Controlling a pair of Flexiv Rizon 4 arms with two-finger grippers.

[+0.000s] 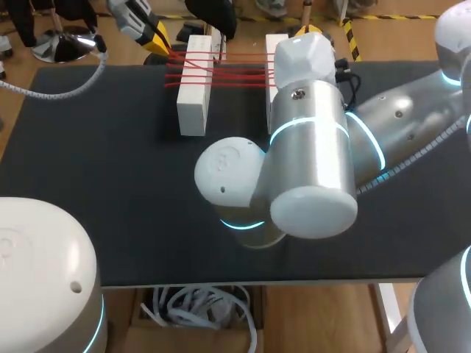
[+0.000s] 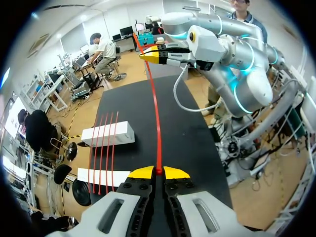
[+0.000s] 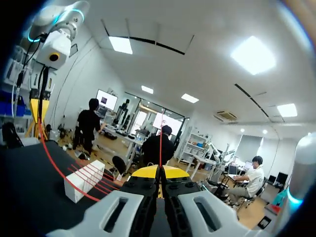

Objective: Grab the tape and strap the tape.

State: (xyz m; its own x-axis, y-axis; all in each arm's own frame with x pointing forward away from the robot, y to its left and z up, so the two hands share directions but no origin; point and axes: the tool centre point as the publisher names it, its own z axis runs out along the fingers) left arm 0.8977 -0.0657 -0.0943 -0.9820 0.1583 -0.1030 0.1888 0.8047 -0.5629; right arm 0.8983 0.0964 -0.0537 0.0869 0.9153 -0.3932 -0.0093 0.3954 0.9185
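Two white blocks, one on the left point(image 1: 195, 84) and one on the right point(image 1: 276, 55), stand side by side at the far middle of the black table point(image 1: 110, 184). Red tape point(image 1: 239, 70) crosses between them in several strands. At the far left, beside the left block, my left gripper point(image 1: 158, 40) is shut on the tape. In the left wrist view the tape point(image 2: 155, 113) runs taut from my left gripper point(image 2: 159, 171) ahead to my right gripper point(image 2: 155, 56). My right gripper point(image 1: 309, 31), behind the right block, is also shut on the tape point(image 3: 160, 143), between its tips point(image 3: 159, 170).
My right arm's bulky elbow point(image 1: 294, 176) hangs over the middle of the table and hides most of the right block. A grey cable point(image 1: 51, 92) from my left arm loops over the table's far left corner.
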